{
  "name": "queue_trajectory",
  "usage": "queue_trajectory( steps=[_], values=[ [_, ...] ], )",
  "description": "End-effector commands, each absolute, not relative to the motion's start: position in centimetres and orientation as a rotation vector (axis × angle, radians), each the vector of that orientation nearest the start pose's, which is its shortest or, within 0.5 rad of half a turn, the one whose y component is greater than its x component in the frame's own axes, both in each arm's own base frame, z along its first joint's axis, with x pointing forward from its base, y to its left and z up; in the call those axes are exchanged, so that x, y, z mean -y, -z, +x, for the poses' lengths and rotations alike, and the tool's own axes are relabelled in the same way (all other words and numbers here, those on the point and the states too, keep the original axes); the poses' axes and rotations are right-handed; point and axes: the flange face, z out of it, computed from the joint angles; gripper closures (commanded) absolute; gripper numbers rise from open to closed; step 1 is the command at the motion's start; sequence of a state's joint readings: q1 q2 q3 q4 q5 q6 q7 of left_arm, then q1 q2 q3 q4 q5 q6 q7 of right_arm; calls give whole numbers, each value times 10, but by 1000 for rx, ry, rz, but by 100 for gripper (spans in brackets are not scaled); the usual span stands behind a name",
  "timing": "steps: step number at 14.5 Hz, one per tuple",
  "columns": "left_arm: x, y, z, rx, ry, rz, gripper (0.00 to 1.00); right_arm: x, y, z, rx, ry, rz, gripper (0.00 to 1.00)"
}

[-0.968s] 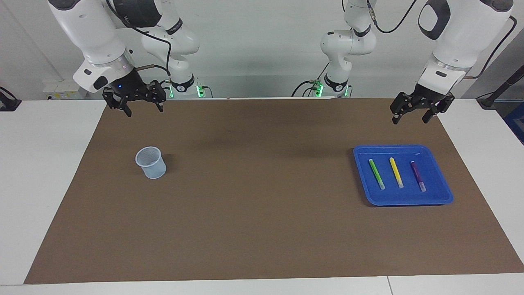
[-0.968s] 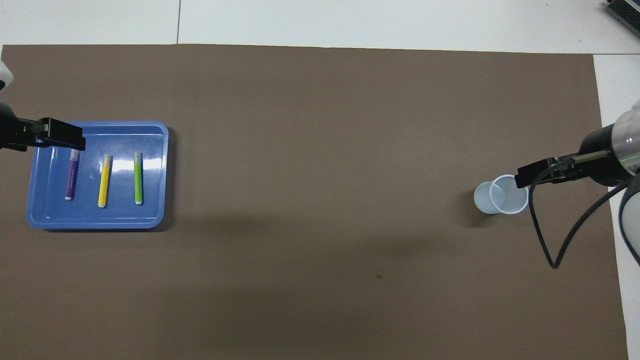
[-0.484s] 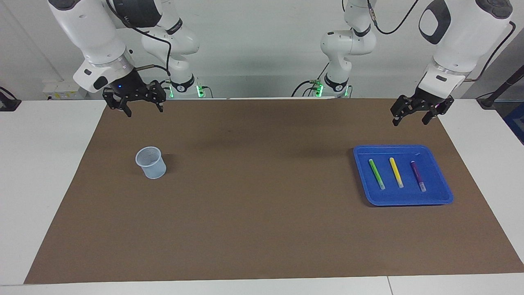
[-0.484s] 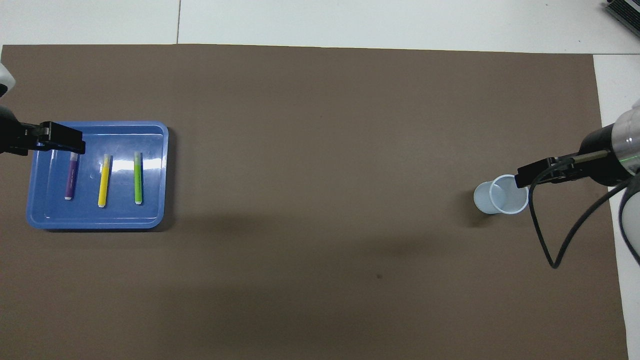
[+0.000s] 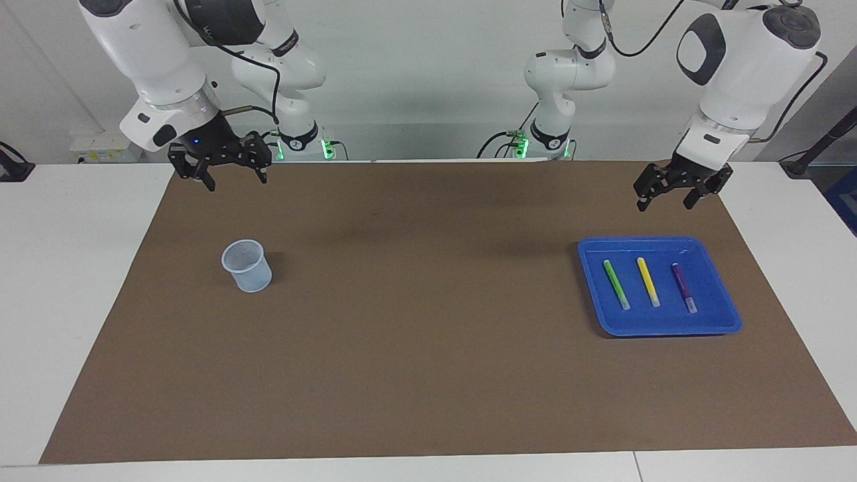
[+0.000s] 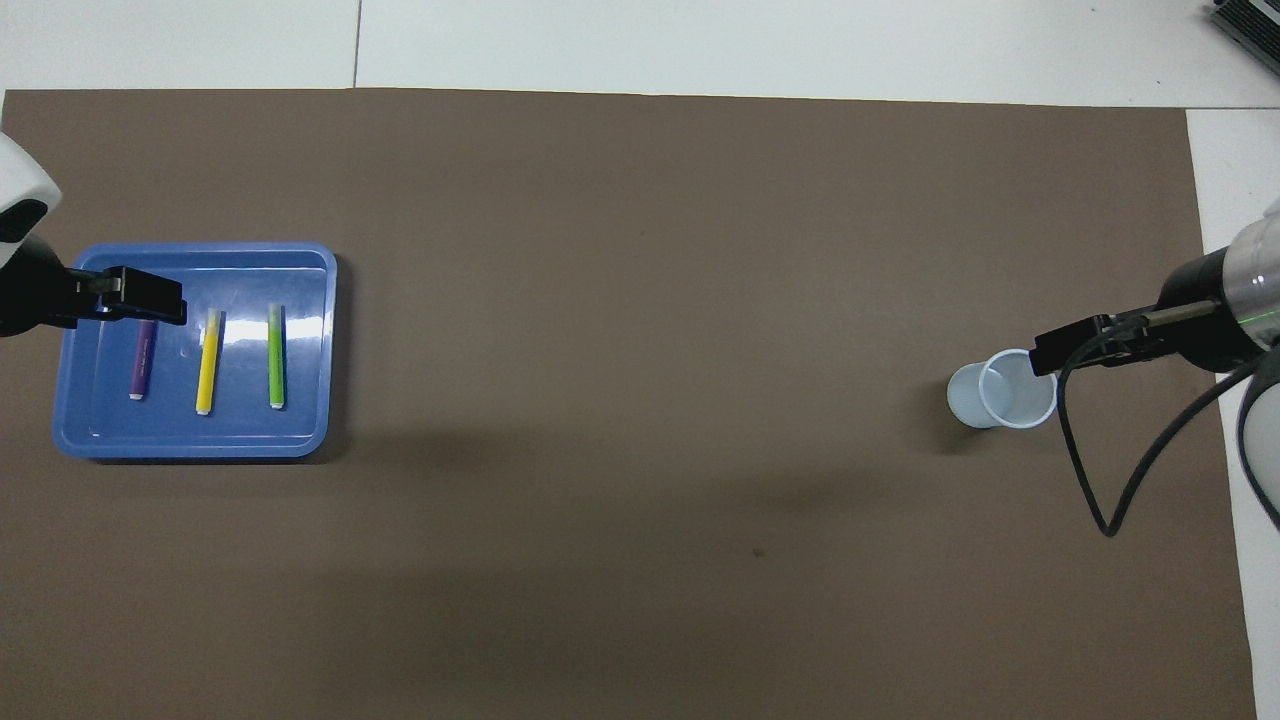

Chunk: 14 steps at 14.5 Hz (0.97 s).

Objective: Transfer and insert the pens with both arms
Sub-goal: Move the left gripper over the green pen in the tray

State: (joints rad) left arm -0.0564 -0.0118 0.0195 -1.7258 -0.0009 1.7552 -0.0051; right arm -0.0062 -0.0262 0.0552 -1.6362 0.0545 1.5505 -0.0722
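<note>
Three pens (image 5: 648, 282) lie side by side in blue tray (image 5: 723, 320), long way pointing toward robots. Left tool (image 5: 674, 194) released, empty, hangs over mat near tray's robot edge, closest. Right tool (image 5: 219, 168) released, waits near cup (image 5: 248, 266).

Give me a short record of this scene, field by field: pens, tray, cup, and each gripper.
pens: bright green marker pen, yellow marker pen and purple marker pen, lying side by side, apart
tray: blue plastic tray holding all three pens, toward the left arm's end
cup: pale blue plastic cup, upright, no pen in it, toward the right arm's end
left gripper: open, empty, raised near the tray
right gripper: open, empty, raised, waiting
</note>
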Motion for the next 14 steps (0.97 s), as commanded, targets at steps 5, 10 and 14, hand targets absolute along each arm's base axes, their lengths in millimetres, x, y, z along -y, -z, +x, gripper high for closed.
queue_trajectory(
  steps=[5,10,14],
  values=[
    [18,-554,557,-43,80,-3157,0,-32,-608,541,185,-90,-3068,0],
    [13,-528,566,-23,92,-3159,0,-32,-608,541,185,-90,-3068,0],
    [14,-509,576,-16,102,-3168,0,-32,-608,541,185,-90,-3068,0]
  ],
)
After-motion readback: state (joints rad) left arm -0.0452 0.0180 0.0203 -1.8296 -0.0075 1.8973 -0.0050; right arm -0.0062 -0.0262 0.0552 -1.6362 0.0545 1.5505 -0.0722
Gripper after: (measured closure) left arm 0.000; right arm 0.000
